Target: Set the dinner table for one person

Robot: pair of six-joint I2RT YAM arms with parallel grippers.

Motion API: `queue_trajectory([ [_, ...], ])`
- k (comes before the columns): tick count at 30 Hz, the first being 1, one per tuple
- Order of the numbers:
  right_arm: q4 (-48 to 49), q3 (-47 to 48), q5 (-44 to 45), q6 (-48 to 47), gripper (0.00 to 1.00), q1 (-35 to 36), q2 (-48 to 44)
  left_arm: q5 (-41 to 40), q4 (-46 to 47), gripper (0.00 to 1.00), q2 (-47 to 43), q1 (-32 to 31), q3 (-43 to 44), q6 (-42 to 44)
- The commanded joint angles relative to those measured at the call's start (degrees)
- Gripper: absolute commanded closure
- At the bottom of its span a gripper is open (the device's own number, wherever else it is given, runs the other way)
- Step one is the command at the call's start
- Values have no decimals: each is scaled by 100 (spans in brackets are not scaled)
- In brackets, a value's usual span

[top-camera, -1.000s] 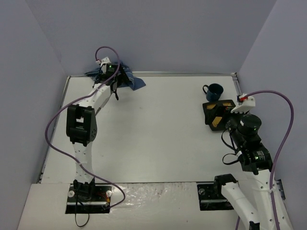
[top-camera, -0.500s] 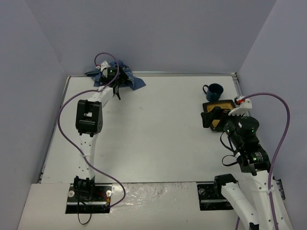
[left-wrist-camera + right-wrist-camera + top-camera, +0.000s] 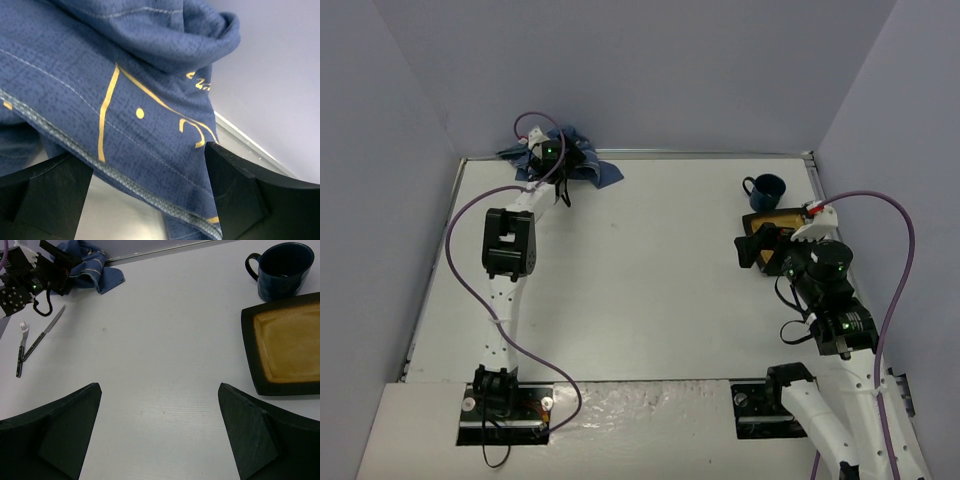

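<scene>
Frankly, we judge the setting barely begun. The worktop [image 3: 640, 280] fills the middle of the top view. At its upper left our left gripper [image 3: 150, 192] has its jaws apart at the bunched blue cloth [image 3: 125, 75]. The right gripper [image 3: 160, 435], jaws also apart, hovers beside the plate [image 3: 287, 345] and mug [image 3: 282, 270]. The fork [image 3: 21, 347] and knife [image 3: 47, 332] lie well apart from the plate, unplaced.

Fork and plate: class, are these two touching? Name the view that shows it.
Apart. The right wrist view shows the fork far left, the plate at the right edge, and bare dinner table between them.
</scene>
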Motion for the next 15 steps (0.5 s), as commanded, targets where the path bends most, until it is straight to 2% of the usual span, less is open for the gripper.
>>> queue_trajectory([
  [1, 442, 88, -112, 21, 0, 39, 231, 128, 863, 17, -511, 72, 91, -249],
  [8, 450, 143, -183, 15, 0, 39, 348, 261, 952, 19, -527, 95, 97, -499],
  [15, 468, 118, -174, 13, 0, 39, 398, 391, 1188, 20, -840, 99, -352, -758],
])
